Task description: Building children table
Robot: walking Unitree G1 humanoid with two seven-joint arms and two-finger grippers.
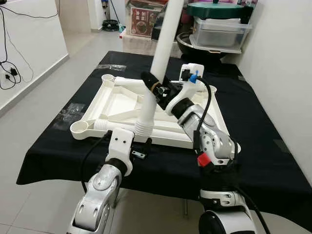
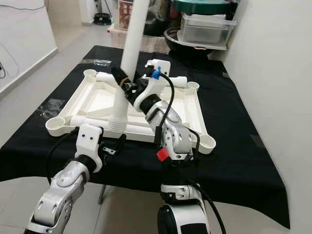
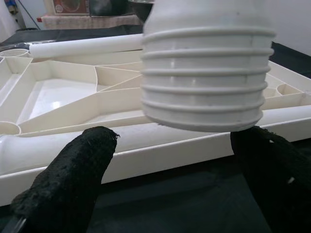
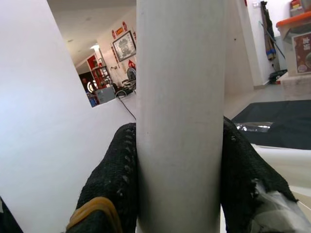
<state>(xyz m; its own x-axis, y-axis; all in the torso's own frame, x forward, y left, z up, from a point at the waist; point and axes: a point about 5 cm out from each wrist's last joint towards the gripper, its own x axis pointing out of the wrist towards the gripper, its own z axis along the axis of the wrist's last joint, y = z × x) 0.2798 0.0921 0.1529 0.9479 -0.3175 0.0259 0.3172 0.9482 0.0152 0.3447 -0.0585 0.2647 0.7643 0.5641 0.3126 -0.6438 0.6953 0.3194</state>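
A white children's table top [image 1: 114,105] lies upside down on a black-covered table [image 1: 265,146]. My right gripper [image 1: 152,84] is shut on a long white leg [image 1: 164,51], holding it steeply tilted above the top's front edge. In the right wrist view, both black fingers [image 4: 111,180] press against the leg [image 4: 180,111]. The leg's ribbed threaded end [image 3: 206,73] hangs just above the front rail. My left gripper [image 1: 141,147] sits below that end, open, with its fingers [image 3: 68,187] apart on either side. Another white leg [image 3: 87,46] lies across the far side of the top.
Round corner sockets [image 1: 80,129] stick out from the table top. Storage bins and a boxed item [image 1: 219,29] stand behind the table. A white wall runs close along the right, and cables [image 1: 9,73] hang on the left wall above open floor.
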